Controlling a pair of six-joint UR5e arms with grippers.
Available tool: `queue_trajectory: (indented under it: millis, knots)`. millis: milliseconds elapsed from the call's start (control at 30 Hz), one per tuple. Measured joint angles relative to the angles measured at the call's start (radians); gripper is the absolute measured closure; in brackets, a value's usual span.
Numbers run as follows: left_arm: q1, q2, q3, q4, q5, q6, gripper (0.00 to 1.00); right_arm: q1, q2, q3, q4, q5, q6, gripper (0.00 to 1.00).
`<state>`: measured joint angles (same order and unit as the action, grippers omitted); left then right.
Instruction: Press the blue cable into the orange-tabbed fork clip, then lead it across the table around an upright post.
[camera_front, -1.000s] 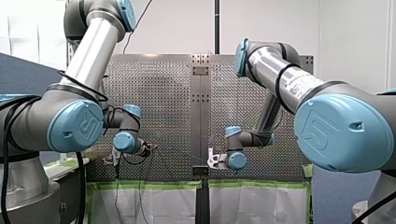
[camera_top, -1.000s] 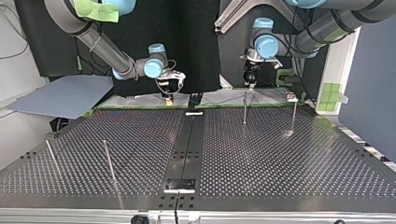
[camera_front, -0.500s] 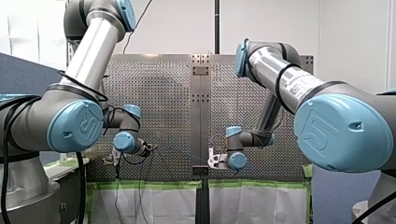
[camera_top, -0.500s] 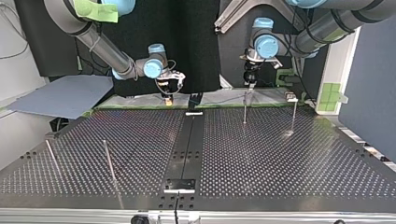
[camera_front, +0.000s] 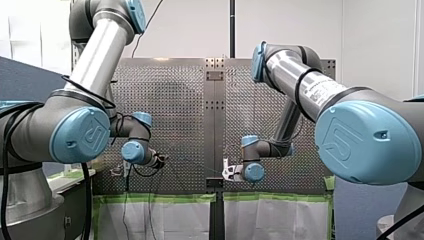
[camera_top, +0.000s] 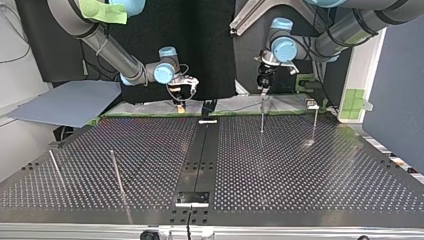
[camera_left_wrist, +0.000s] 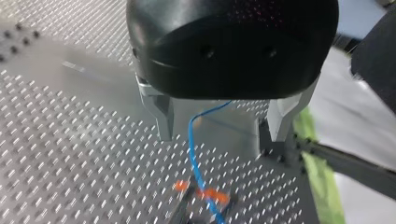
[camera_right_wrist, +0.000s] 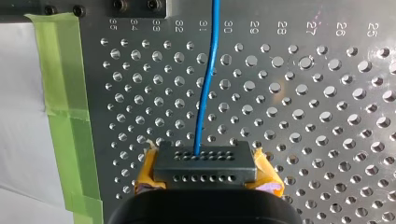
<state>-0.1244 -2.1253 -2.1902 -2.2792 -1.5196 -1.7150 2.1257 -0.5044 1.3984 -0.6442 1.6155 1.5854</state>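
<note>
In the left wrist view the blue cable (camera_left_wrist: 194, 154) runs down between my left gripper's (camera_left_wrist: 219, 135) metal fingers (camera_left_wrist: 163, 119), which stand wide apart without touching it. Just ahead, the cable passes between the orange tabs of the fork clip (camera_left_wrist: 203, 193). My right gripper (camera_right_wrist: 205, 161) has its yellow pads (camera_right_wrist: 148, 163) shut on the dark connector block of the blue cable (camera_right_wrist: 205, 93), which leads straight away from it over the perforated plate. In the top view my left gripper (camera_top: 263, 92) hangs above an upright post (camera_top: 262, 117), and my right gripper (camera_top: 181, 104) sits low at the table's far edge.
A second post (camera_top: 315, 122) stands near the first, and two more posts (camera_top: 116, 172) lean at the top view's near left. A dark centre rail (camera_top: 200, 160) splits the table. Green tape (camera_right_wrist: 65, 93) lines the plate's edge beside my right gripper.
My left gripper has shifted slightly toward the top view's left and turned a little. My right arm has stayed still.
</note>
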Motion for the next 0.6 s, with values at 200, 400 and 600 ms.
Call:
queue_trajectory:
  millis: [200,400,600]
  knots:
    - [-0.018,0.000,0.003,-0.006,0.021,0.030,0.00,0.001,0.000,0.000,-0.001,0.000,0.003,1.00]
    - [-0.041,0.000,0.022,-0.004,-0.020,0.013,0.00,0.002,0.000,-0.001,-0.003,0.000,0.010,1.00]
    - [-0.070,0.000,0.052,-0.010,-0.054,-0.014,0.00,0.002,0.000,-0.002,-0.003,0.000,0.014,1.00]
